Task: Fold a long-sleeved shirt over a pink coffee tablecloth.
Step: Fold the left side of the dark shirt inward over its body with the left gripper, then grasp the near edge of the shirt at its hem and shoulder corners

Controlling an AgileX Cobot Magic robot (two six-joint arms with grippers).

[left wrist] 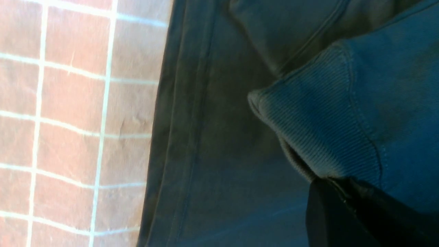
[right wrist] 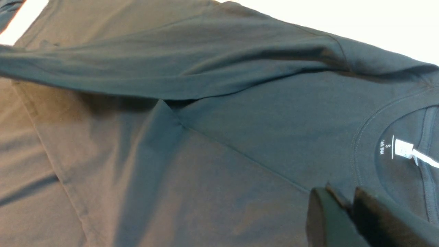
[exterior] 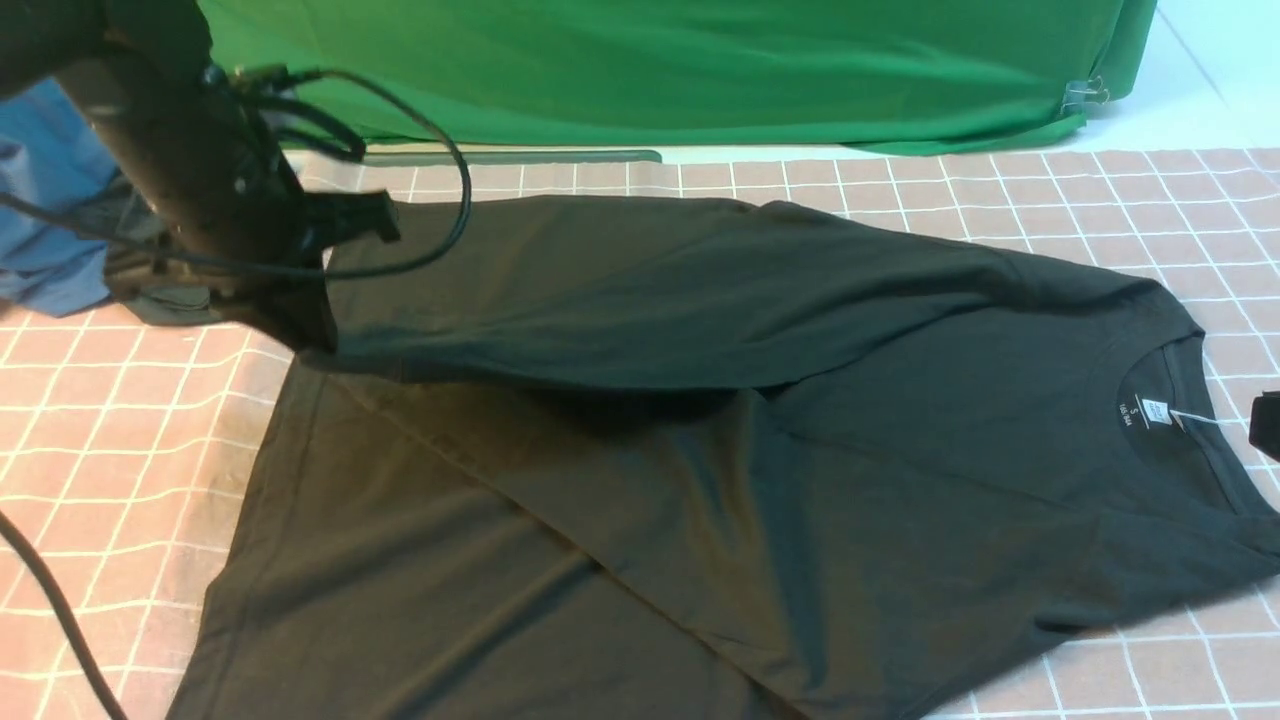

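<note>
Here's the long-sleeved shirt, dark and broad, spread across the pink coffee tablecloth with its white grid! The left gripper has its jaws clamped right on the sleeve cuff, and that sleeve runs from the cuff back toward the shoulder, draped over the shirt's body. Over to the right lies the neckline, its small white tag in plain sight. The right gripper hangs over the shirt near the collar, its tips blurred; they are partly open, nothing visible between them. Beyond the tablecloth, a green cloth; on the left, a blue garment sits behind the arm.
</note>
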